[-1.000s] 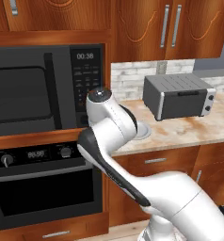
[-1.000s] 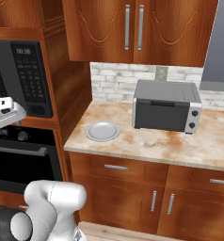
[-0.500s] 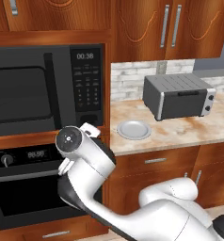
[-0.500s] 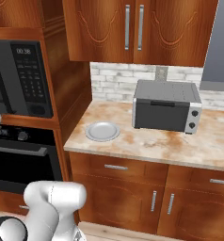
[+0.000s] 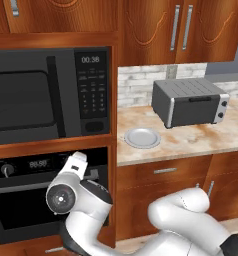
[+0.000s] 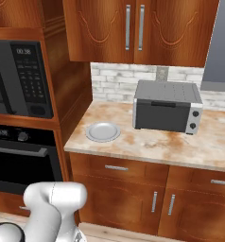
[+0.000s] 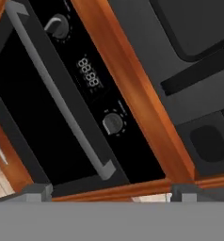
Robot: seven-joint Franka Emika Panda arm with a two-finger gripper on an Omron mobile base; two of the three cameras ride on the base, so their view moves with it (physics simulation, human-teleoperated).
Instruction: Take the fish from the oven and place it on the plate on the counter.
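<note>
Along the left wall of the kitchen you have the oven (image 5: 26, 200) built in under the microwave (image 5: 46, 95), with reddish wood cabinets (image 6: 133, 28) above and the counter (image 6: 180, 146) running off to the right. Its door is shut, so you cannot see the fish or tell which way it lies. The oven's bar handle (image 7: 62, 99) runs level across the door; in the hand view it slants because the hand is rolled. On the counter, the toaster oven (image 6: 166, 106) stands toward the back edge, and the plate (image 6: 102, 131) sits near the left end, bare. Your gripper (image 7: 109, 190) faces the oven's front with its fingers (image 7: 36, 190) spread wide, grasping nothing.
</note>
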